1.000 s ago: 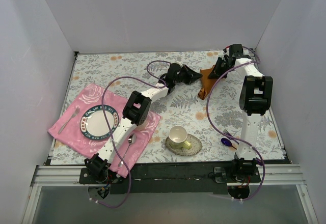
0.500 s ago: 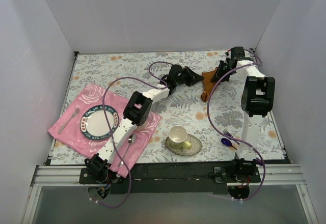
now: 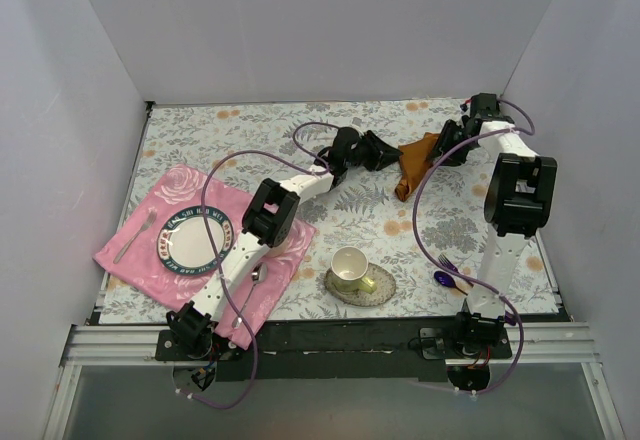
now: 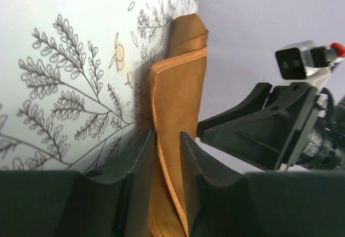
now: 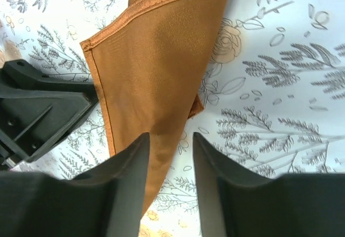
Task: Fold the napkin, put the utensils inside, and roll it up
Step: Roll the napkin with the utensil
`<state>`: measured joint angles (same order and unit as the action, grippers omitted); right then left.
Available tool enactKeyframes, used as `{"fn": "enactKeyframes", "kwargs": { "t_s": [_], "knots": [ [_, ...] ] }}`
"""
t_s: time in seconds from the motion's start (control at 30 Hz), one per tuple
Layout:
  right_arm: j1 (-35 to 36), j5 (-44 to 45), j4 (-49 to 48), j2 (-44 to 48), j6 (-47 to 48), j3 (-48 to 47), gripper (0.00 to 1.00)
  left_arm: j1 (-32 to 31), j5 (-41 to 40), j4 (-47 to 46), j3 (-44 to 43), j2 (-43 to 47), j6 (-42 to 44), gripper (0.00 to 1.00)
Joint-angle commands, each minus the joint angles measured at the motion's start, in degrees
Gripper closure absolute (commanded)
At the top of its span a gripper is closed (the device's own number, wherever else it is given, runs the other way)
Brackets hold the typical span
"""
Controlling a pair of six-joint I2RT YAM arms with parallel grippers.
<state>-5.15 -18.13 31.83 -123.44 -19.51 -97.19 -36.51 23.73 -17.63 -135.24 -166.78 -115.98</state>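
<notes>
Rust-orange square satin napkin (image 3: 412, 160) sits bunched at the far right of the floral tabletop (image 3: 250, 140); folding is in hand. Left gripper (image 4: 168, 137) is narrowly parted around it, hold uncertain; right gripper (image 5: 171, 137) stands open astride it. Next move likely calls for closing the right gripper on it.

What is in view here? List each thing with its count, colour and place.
napkin: one, rust-orange, far right, between the grippers
utensils: two, purple, blue, near right
pink cloth: one, near left
plate: one, white with dark rim, on the pink cloth
silver fork: one, left of the plate
silver spoon: one, at the cloth's right edge
cup: one, cream, on a saucer, near centre
tablecloth: one, floral
left gripper: black, jaws parted, napkin between
right gripper: black, jaws parted over napkin
</notes>
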Motion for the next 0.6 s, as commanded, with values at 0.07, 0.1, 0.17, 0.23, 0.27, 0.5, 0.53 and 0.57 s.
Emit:
{"fn": "enactKeyframes", "kwargs": {
  "t_s": [0.07,0.1,0.17,0.23,0.27,0.5,0.53,0.57],
  "knots": [
    [1.9,6.5,1.7,4.8,-3.3,-0.3,0.44,0.7,1.8,8.4,1.8,6.4,3.0,0.66],
    [2.4,7.4,2.2,4.5,-3.4,-1.7,0.43,1.0,2.6,9.3,1.8,6.8,3.3,0.66],
    [4.3,11.4,4.2,3.3,-3.4,-3.4,0.38,1.8,3.3,10.4,2.5,8.4,4.1,0.66],
    [5.1,14.0,4.8,2.7,-3.3,-5.0,0.36,2.5,4.6,12.3,3.2,9.7,4.9,0.65],
    [6.8,16.1,5.4,2.2,-3.4,-5.3,0.34,3.0,4.9,13.2,3.6,10.4,6.3,0.64],
    [10.0,24.0,5.3,2.1,-4.6,-5.7,0.25,4.0,6.5,22.0,6.5,16.7,14.1,0.63],
    [10.5,24.5,5.9,1.8,-4.7,-6.2,0.25,4.0,6.5,22.5,6.8,17.9,14.9,0.63],
    [10.8,26.0,6.9,0.8,-4.9,-8.0,0.24,4.0,6.7,23.1,7.2,18.3,15.4,0.64]
  ]
}}
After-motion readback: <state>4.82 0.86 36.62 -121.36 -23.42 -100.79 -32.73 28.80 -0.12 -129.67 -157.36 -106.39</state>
